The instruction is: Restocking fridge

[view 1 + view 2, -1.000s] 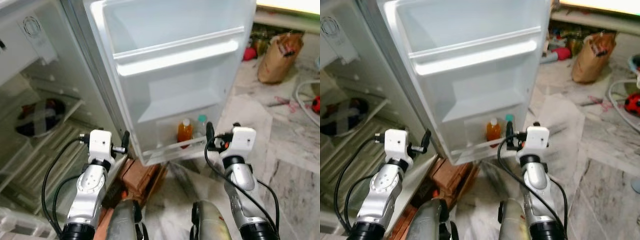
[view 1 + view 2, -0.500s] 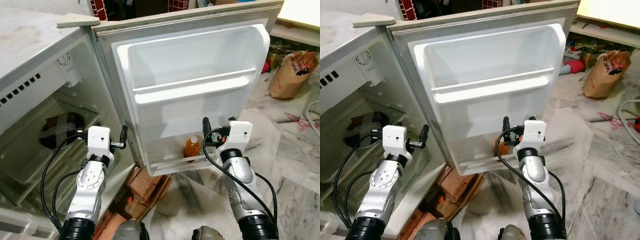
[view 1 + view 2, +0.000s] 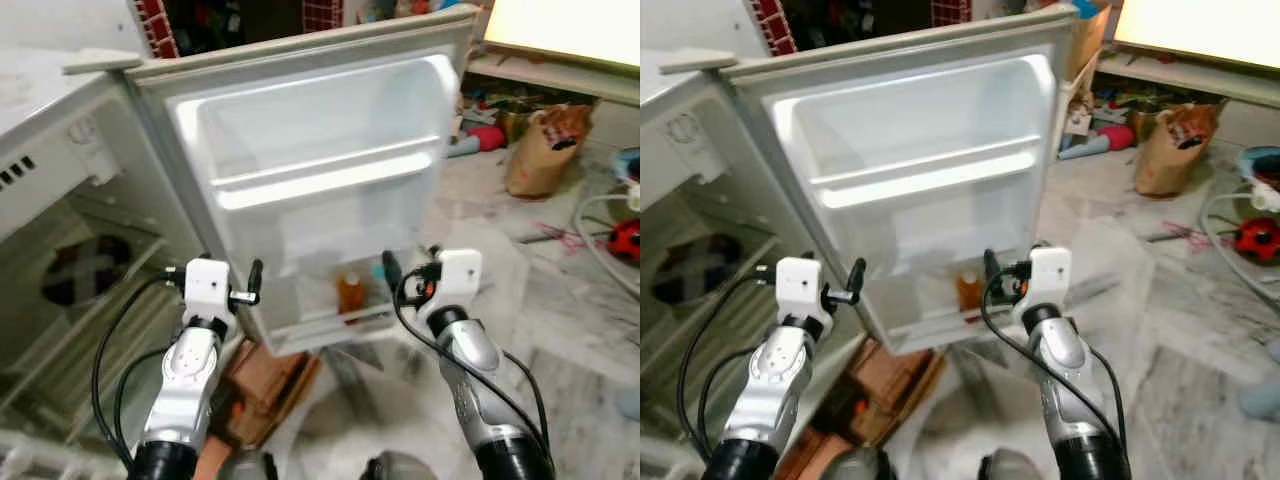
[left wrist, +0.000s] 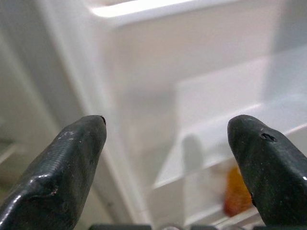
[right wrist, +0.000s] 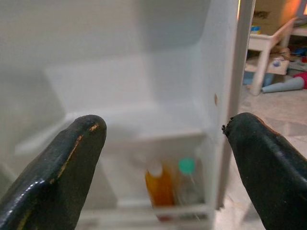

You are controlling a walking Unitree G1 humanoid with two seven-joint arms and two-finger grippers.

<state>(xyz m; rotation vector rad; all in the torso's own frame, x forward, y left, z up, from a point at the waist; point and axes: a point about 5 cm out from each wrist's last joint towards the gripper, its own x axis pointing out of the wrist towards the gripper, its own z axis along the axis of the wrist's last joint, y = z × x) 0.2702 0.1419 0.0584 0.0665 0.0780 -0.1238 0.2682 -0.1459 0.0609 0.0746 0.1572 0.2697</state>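
Left eye view has the fridge door (image 3: 320, 180) swung wide open toward the robot, its white inner liner and moulded shelves facing the camera, with the open fridge cabinet (image 3: 70, 230) to the left. On the door's lowest shelf (image 3: 330, 318) stands an orange bottle (image 3: 349, 296), and just beside it a clear bottle with a green cap (image 5: 186, 181); both are upright behind the shelf rail. The left gripper (image 3: 252, 281) is raised near the door's hinge-side edge, and the left wrist view shows its two black fingers (image 4: 62, 167) spread wide apart with nothing between them and touching nothing. The right gripper (image 3: 392, 272) is held up in front of the lowest shelf, close to the bottles but apart from them; in the right wrist view its fingers (image 5: 62, 172) are likewise spread wide and hold nothing. A brown paper bag (image 3: 540, 150) sits on the marble floor (image 3: 580, 330) to the right, well apart from the fridge.
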